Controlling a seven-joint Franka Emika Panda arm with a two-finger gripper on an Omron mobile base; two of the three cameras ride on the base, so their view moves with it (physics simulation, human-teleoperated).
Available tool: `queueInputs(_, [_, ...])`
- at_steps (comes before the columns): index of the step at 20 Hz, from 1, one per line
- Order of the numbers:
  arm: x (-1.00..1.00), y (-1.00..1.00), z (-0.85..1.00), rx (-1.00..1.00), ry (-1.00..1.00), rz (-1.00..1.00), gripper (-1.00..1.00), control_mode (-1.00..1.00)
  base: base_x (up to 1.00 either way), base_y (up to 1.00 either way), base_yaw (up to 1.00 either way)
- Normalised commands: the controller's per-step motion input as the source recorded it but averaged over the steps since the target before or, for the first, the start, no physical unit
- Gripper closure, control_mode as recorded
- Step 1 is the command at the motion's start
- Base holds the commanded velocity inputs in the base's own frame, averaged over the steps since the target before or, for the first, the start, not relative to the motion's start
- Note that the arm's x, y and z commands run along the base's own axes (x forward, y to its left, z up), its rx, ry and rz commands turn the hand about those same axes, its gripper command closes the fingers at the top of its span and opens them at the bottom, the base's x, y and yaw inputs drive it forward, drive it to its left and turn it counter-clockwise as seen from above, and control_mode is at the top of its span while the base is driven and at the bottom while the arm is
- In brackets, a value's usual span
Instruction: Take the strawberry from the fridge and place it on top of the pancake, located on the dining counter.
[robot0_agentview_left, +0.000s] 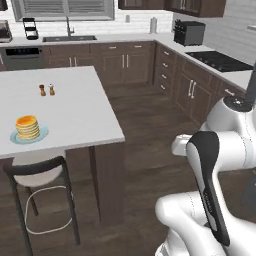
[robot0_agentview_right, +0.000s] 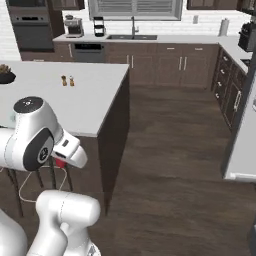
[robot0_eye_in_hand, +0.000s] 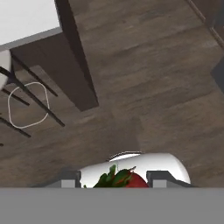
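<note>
Clearly I was in the carry step: in the hand view the strawberry (robot0_eye_in_hand: 124, 179) sat red and leafy between the two dark fingers (robot0_eye_in_hand: 70, 178), and I took them to be clamped on it, since the berry hung there over bare wooden floor (robot0_eye_in_hand: 144, 87) with nothing under it. In the right base view a small red spot showed at the gripper (robot0_agentview_right: 60, 162), tucked low beside the arm and below the edge of the dining table (robot0_agentview_right: 80, 107). The pancake (robot0_agentview_left: 27, 127) waited on its pale plate (robot0_agentview_left: 42, 134) near the near-left part of that white table in the left base view, with two small shakers (robot0_agentview_left: 46, 90) standing well apart from it farther back. A dark stool (robot0_agentview_left: 37, 172) stood under the table edge just below the plate. My judgement was that the fetch from the fridge was done and the placing was not yet begun. The next move called for raising the hand above the tabletop, bringing it across to the stack without clipping the table edge or the stool, then lowering until the berry was just over the top pancake before letting go; so small a berry could roll off if dropped from height.
</note>
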Motion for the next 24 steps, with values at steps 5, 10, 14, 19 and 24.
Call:
queueInputs(5, [0.00,0.00,0.00,0.00,0.00,0.00,1.00,1.00,-0.03,1.00,0.17])
queueInputs(10, [0.00,0.00,0.00,0.00,0.00,0.00,1.00,1.00,0.41,1.00,0.00])
queueInputs(14, [0.00,0.00,0.00,0.00,0.00,0.00,1.00,1.00,0.77,0.98,0.00])
queueInputs(19, [0.00,0.00,0.00,0.00,0.00,0.00,1.00,1.00,0.83,0.84,0.03])
queueInputs(24, [0.00,0.00,0.00,0.00,0.00,0.00,1.00,1.00,0.56,0.31,0.00])
